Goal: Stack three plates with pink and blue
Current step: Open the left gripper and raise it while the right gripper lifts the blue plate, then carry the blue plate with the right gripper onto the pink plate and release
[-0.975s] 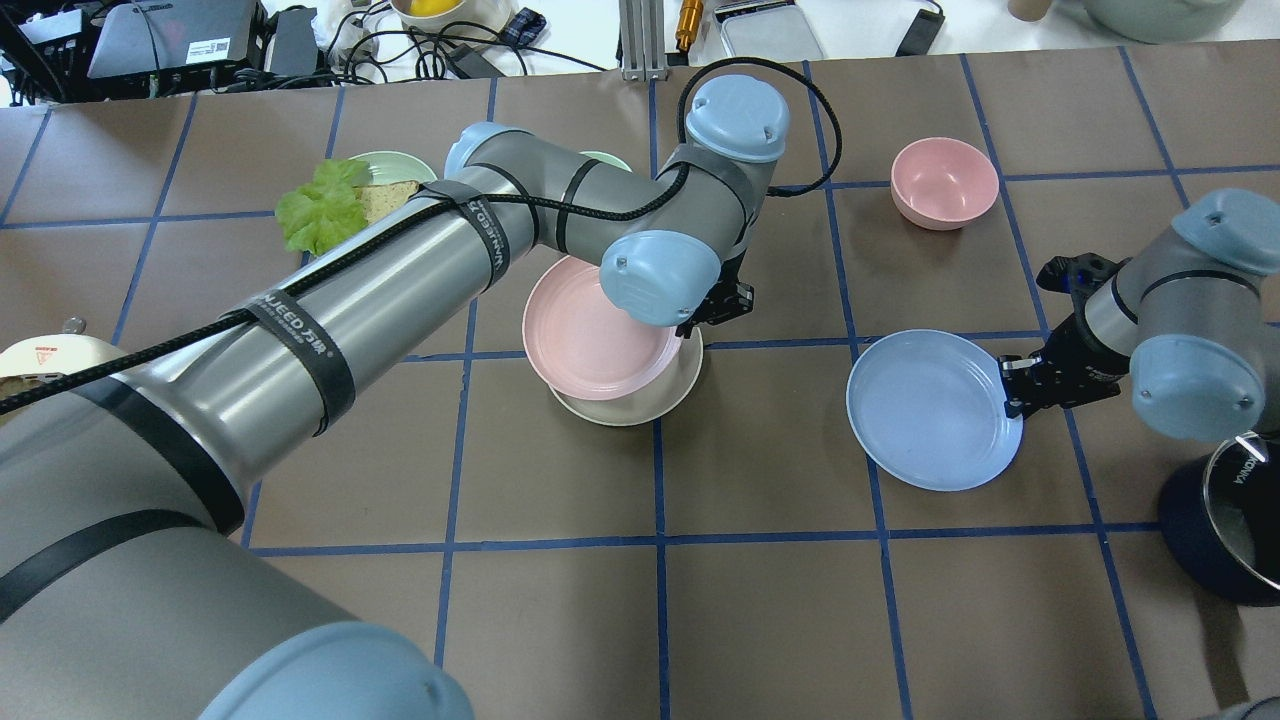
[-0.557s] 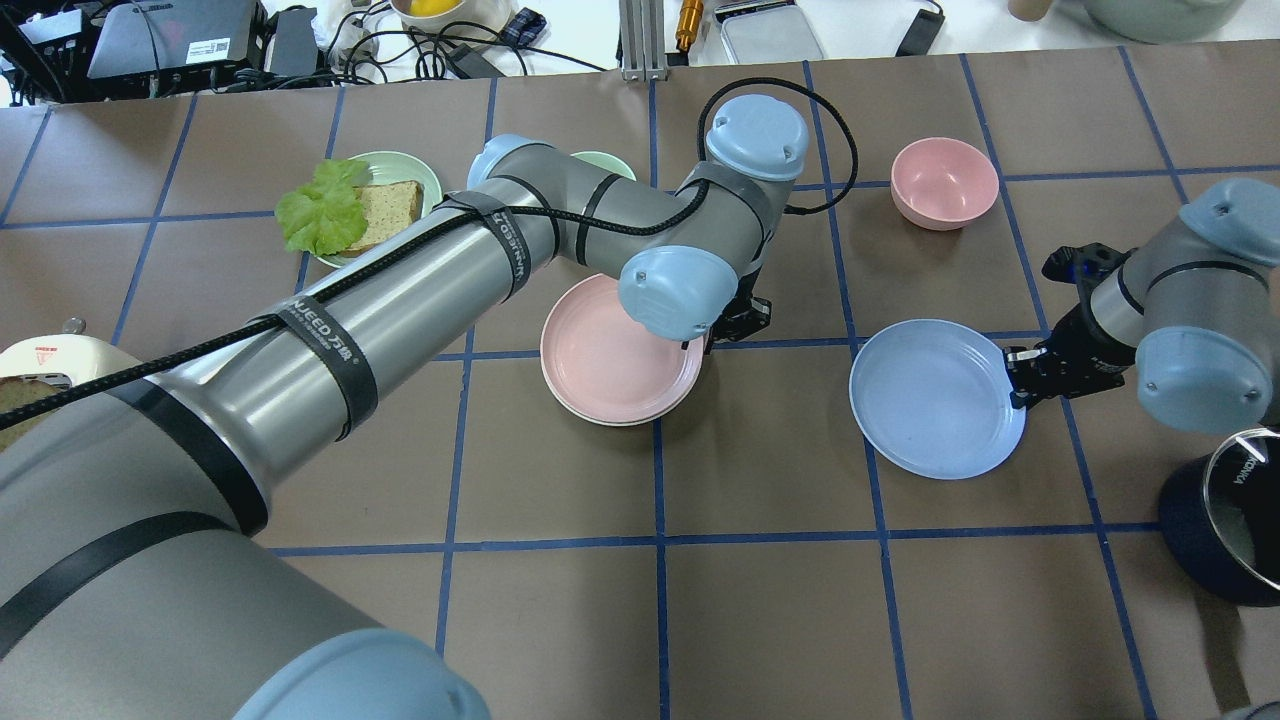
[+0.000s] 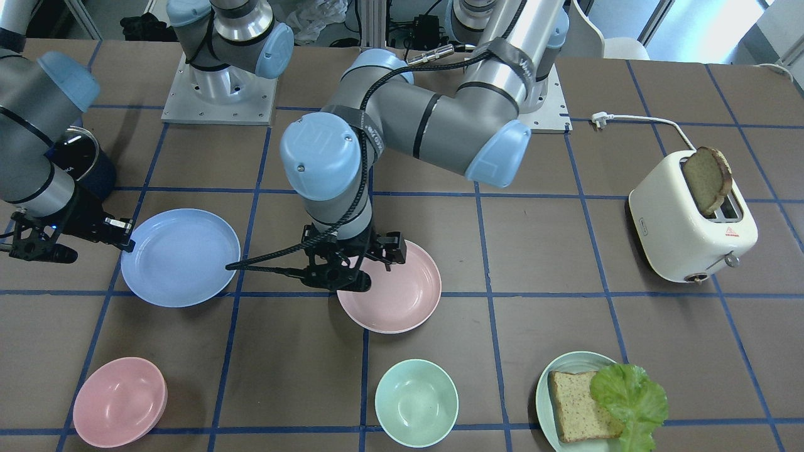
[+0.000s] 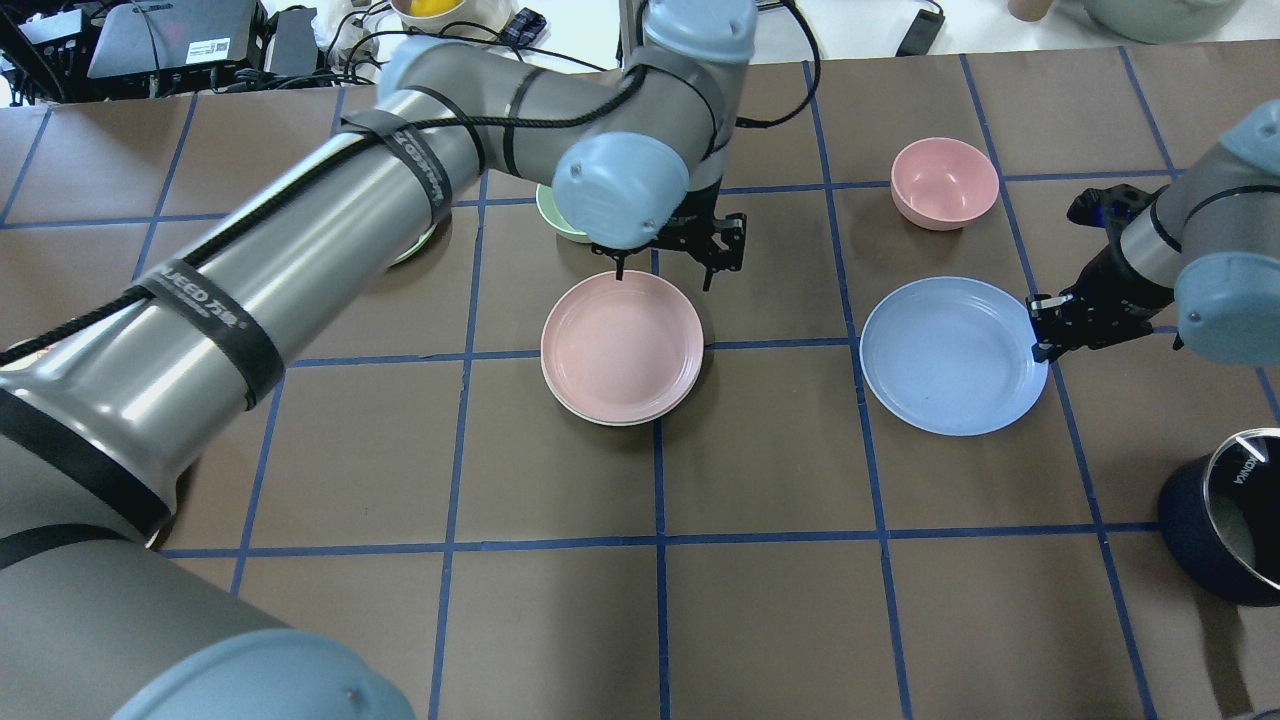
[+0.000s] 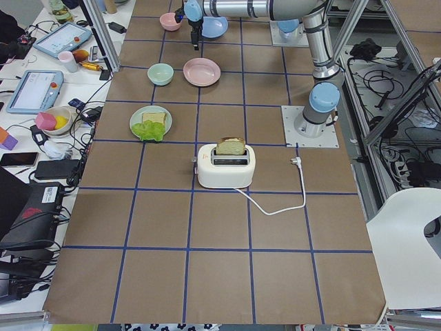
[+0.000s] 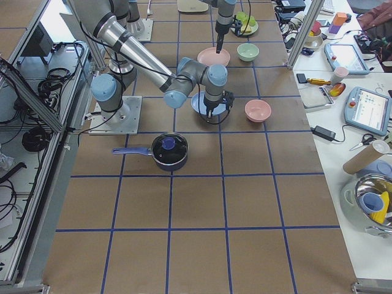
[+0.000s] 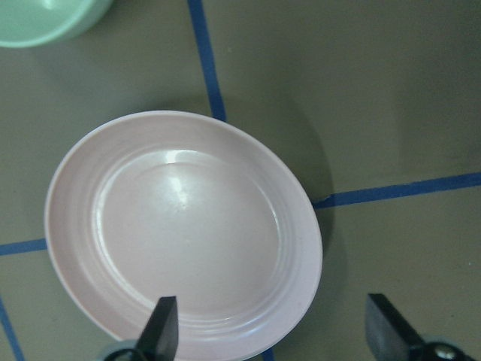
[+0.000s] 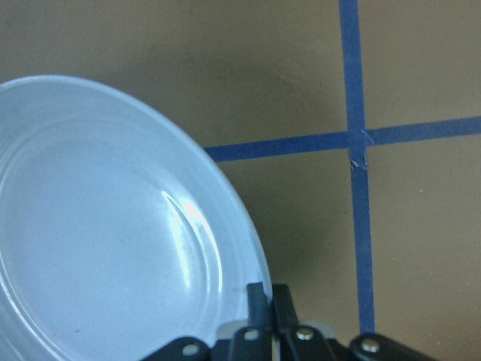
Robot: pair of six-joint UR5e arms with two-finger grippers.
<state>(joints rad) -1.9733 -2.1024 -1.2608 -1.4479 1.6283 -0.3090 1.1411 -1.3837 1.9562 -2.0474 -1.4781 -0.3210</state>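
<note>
The pale pink plate lies flat on the cream-white plate, of which only a thin rim shows. My left gripper is open and empty above the pink plate's far edge. Its fingertips frame only the pink plate's right rim in the left wrist view. My right gripper is shut on the right rim of the light blue plate and holds it slightly off the table. The grip shows in the right wrist view on the blue plate.
A pink bowl stands beyond the blue plate. A mint-green bowl sits past the stack. A green plate with bread and lettuce, a toaster and a dark pot stand at the sides.
My left gripper set the tilted pink plate flat on the cream plate, opened and drew up and away. My right gripper carried the blue plate a little farther from the robot.
</note>
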